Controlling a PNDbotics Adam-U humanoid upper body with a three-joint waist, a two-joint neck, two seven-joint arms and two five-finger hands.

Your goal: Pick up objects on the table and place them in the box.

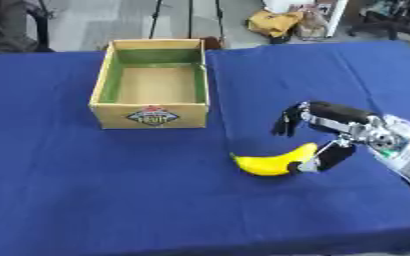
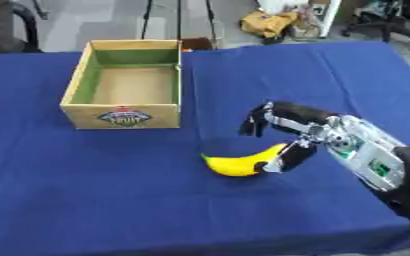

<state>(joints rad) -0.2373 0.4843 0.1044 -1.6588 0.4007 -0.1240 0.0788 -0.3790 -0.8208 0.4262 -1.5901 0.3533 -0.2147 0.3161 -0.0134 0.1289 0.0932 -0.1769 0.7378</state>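
Note:
A yellow banana (image 1: 274,162) lies on the blue table (image 1: 112,190), in front and to the right of the box. The cardboard box (image 1: 153,82) stands open and empty at the back left, with green inner walls and a fruit label on its front. My right hand (image 1: 329,122) comes in from the right and hovers at the banana's right end. Its fingers (image 1: 286,121) hang spread above the banana, and the thumb (image 1: 327,159) is at the banana's near side. The hand is open, not closed round the fruit. My left hand is out of sight.
Blue cloth stretches to the left and front of the banana. Beyond the table's far edge are a yellow bag (image 1: 274,22), stand legs and chairs on a grey floor.

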